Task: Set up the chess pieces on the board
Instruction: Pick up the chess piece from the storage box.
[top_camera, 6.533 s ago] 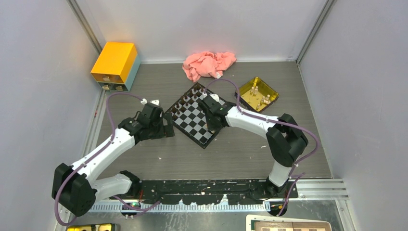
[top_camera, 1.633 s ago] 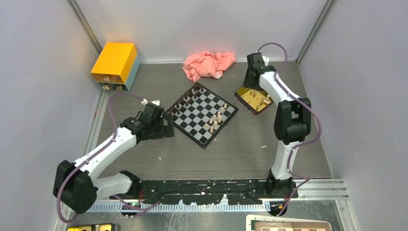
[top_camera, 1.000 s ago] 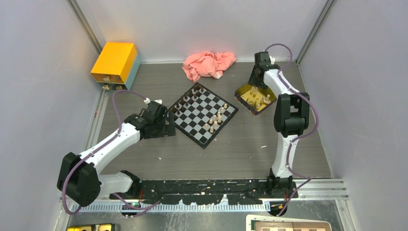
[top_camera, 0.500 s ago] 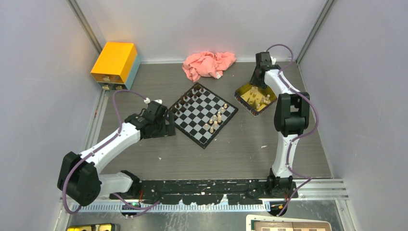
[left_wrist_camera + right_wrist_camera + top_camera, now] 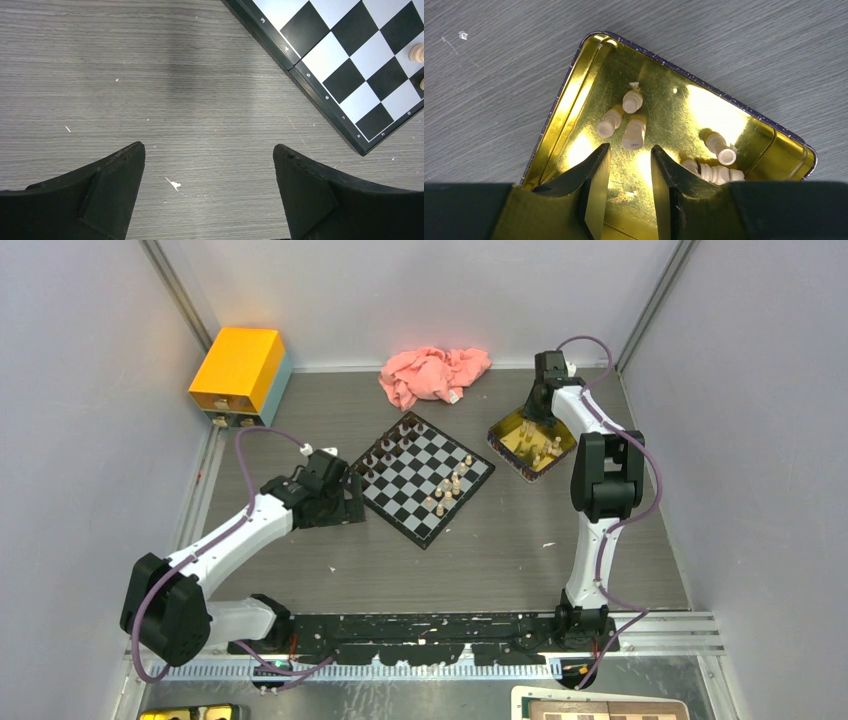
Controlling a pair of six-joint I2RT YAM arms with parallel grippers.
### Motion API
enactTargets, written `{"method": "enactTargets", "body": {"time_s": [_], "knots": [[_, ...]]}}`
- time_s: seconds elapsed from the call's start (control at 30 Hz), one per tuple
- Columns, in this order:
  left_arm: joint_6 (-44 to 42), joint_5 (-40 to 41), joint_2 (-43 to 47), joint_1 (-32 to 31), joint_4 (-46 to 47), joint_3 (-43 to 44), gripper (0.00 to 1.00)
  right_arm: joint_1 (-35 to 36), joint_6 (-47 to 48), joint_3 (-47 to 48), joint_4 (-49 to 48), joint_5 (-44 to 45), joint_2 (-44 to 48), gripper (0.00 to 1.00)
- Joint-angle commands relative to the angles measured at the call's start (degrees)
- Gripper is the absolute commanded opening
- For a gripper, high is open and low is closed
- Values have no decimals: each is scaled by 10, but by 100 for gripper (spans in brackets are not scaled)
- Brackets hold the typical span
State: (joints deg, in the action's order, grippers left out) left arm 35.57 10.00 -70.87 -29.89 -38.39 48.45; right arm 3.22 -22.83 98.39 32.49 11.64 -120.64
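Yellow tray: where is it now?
Top view: yellow tray sits at the table's far right, just right of the board, pink cloth farther back on its left. Right fingers hang over it; pale pieces lie inside.

My left arm (image 5: 235,540) folds back at the near left corner, then its white forearm runs forward and inward to a wrist (image 5: 320,490) held low. There my jaws face down at a slant and stand as wide as they go, the two black fingers (image 5: 112,187) far apart with nothing between them.

My right arm (image 5: 590,540) stretches almost straight away from its base, bends at a dark elbow (image 5: 605,480), and reaches on to the far right. Its jaws also point down, the fingers (image 5: 594,192) set a narrow gap apart, gripping nothing.
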Motion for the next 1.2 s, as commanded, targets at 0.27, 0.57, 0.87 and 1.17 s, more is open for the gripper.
{"method": "enactTargets", "body": {"time_s": [0.27, 0.57, 0.87, 1.17], "knots": [[-3, 8, -5, -3, 14, 17, 100, -4, -7, -3, -22, -9, -9, 40], [-2, 7, -9, -2, 16, 17, 100, -7, -6, -4, -23, -12, -16, 36], [-4, 6, -14, -3, 17, 18, 100, -10, -6, 1, -24, -14, -22, 34], [-7, 7, -19, -3, 16, 23, 100, -11, -4, 5, -22, -17, -24, 21]]}}
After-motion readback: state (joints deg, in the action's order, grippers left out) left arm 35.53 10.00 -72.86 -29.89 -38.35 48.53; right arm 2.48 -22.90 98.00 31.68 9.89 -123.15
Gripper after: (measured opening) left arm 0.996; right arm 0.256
